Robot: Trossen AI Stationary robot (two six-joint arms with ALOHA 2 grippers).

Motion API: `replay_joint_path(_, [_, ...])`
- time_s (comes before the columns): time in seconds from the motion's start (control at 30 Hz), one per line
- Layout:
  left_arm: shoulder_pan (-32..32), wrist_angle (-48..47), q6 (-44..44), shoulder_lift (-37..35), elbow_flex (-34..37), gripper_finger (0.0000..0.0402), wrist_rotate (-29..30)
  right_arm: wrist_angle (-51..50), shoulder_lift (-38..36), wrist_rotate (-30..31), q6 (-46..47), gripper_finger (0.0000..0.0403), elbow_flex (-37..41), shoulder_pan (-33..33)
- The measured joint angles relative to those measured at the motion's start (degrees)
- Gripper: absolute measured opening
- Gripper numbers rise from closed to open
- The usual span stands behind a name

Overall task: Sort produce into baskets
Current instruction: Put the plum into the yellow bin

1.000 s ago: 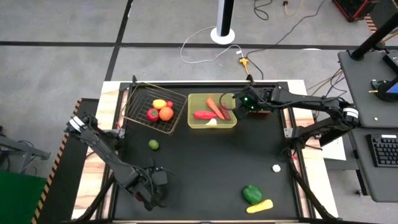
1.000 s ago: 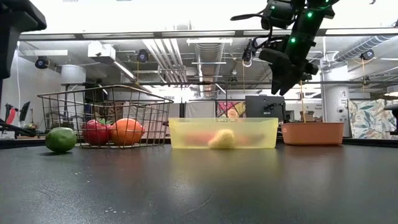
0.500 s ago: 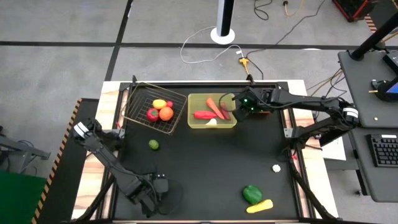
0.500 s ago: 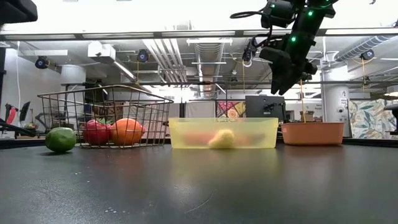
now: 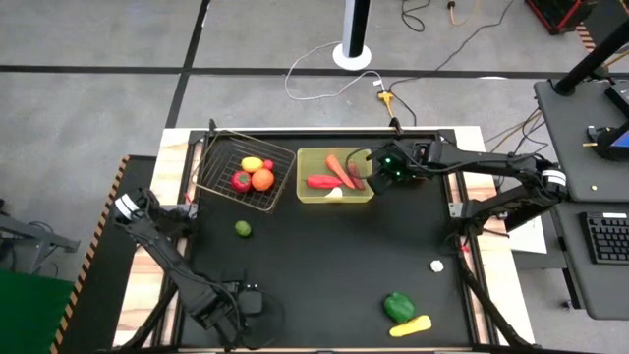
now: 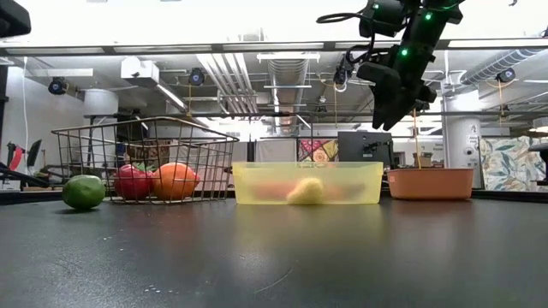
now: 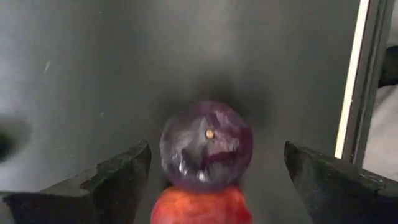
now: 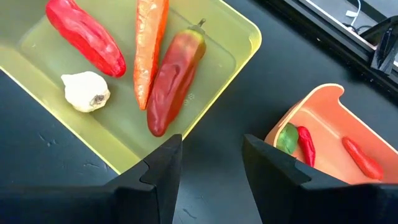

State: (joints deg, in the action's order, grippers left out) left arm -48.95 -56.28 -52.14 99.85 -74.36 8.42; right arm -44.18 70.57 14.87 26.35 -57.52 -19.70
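Note:
My left gripper (image 7: 216,163) is open near the table's near left edge (image 5: 234,307). Its fingers stand on either side of a purple beet (image 7: 206,146) without touching it. A red fruit (image 7: 199,208) lies against the beet. Both are hidden under the gripper in the high view. My right gripper (image 8: 211,163) is open and empty. It hangs high (image 6: 390,115) over the gap between the yellow-green tray (image 5: 336,175) and the salmon bin (image 8: 323,143). The tray holds a carrot (image 8: 149,43), two red peppers and a garlic (image 8: 86,91).
The wire basket (image 5: 246,170) at the far left holds a lemon, a tomato and an orange fruit. A lime (image 5: 242,228) lies on the table in front of it. A green pepper (image 5: 398,307), a yellow piece (image 5: 411,325) and a small white piece (image 5: 436,265) lie near the right side.
My left gripper has moved a little toward the table's near edge, staying at the near left. My right gripper has stayed over the tray's right end.

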Motion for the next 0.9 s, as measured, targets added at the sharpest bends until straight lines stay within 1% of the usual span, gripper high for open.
replay_joint_path(0.17, [0.0,1.4,0.0,0.1,1.7,0.0348,1.6,0.0,0.0,-0.1,0.0,0.0160,0.0,0.0])
replay_joint_path(0.37, [0.0,4.7,-0.2,0.1,5.4,0.0348,0.6,0.0,0.0,-0.1,0.0,0.0160,0.0,0.0])
replay_joint_path(0.73, [0.0,5.3,2.1,4.4,5.8,0.0347,0.2,0.0,0.0,-0.3,0.2,0.0160,0.0,0.0])
replay_joint_path(0.9, [0.0,5.2,3.7,4.7,5.7,0.0324,1.7,-0.1,0.0,-0.3,0.8,0.0160,0.0,0.1])
